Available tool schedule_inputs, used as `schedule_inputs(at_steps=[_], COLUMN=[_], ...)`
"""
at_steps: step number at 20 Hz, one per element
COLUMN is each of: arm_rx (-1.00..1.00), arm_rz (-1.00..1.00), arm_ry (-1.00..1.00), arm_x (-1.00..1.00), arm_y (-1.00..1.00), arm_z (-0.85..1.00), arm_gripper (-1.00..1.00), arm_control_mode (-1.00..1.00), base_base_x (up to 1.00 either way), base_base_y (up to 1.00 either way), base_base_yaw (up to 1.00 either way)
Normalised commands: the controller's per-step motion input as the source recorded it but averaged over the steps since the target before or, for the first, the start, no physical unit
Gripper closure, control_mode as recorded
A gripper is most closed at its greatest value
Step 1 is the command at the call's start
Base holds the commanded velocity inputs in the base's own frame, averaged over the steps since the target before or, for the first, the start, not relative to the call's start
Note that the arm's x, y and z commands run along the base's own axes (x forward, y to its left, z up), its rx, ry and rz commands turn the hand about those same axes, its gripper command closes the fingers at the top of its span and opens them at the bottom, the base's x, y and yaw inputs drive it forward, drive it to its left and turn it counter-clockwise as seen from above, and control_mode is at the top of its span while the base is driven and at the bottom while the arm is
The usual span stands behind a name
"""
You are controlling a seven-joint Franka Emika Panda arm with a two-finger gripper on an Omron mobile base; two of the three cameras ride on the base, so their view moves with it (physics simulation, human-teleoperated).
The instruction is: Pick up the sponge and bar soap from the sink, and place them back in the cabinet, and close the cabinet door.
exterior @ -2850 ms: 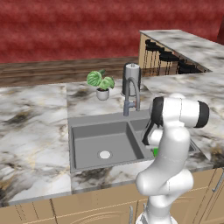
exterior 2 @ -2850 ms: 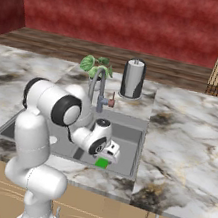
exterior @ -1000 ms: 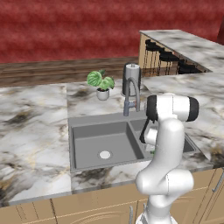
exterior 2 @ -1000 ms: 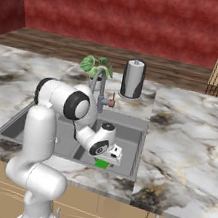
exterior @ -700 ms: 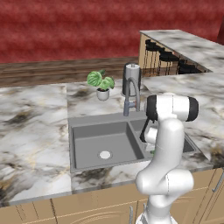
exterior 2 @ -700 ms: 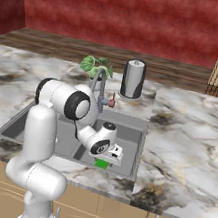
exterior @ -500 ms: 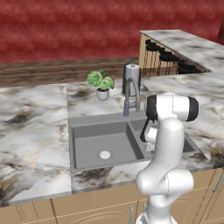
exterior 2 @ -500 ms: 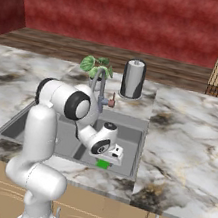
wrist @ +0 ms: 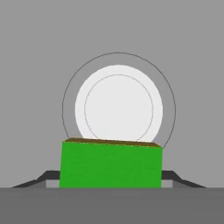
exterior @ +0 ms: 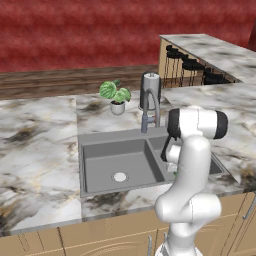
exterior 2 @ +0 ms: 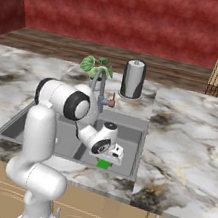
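The sponge (wrist: 109, 164) is a bright green block with a thin brown top edge, low in the hand view in front of a white round drain (wrist: 118, 105). My gripper (wrist: 110, 177) is shut on it, a dark fingertip (wrist: 48, 176) pressed to each side. The right base view has the gripper (exterior 2: 105, 161) down in the right basin of the dark grey sink (exterior 2: 131, 122), with the sponge (exterior 2: 103, 164) under the hand. The bar soap is out of view; the cabinet and the cabinet door are in view below the counter.
A tall steel faucet (exterior: 150, 107) stands behind the sink (exterior: 115, 140), with a potted plant (exterior: 116, 95) and a grey paper towel roll (exterior: 150, 85) further back. The left basin holds a white drain (exterior: 119, 176). Marble counter surrounds the sink; tan drawers run below.
Compared with 2.9 s ago, the arm has leaned forward and lowered the hand onto the sponge. Over the last second nothing has visibly moved.
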Motion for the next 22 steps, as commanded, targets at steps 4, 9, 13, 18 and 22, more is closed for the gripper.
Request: schedule_inputs(at_steps=[4,9,13,18,22], arm_rx=[0.00,0.00,0.00,0.00,0.00], arm_rz=[0.00,0.00,0.00,0.00,0.00], arm_ry=[-0.01,0.00,0.00,0.00,0.00], arm_x=[0.00,0.00,-0.02,-0.08,-0.19], arm_y=[0.00,0.00,0.00,0.00,0.00], arm_z=[0.45,0.61,0.64,0.66,0.56], arm_gripper=[1.00,1.00,1.00,1.00,1.00], arm_control_mode=[-1.00,-1.00,-1.00,-1.00,-1.00], base_base_x=[0.00,0.00,0.00,0.00,0.00], base_base_y=[0.00,0.00,0.00,0.00,0.00], base_base_yaw=[0.00,0.00,0.00,0.00,0.00])
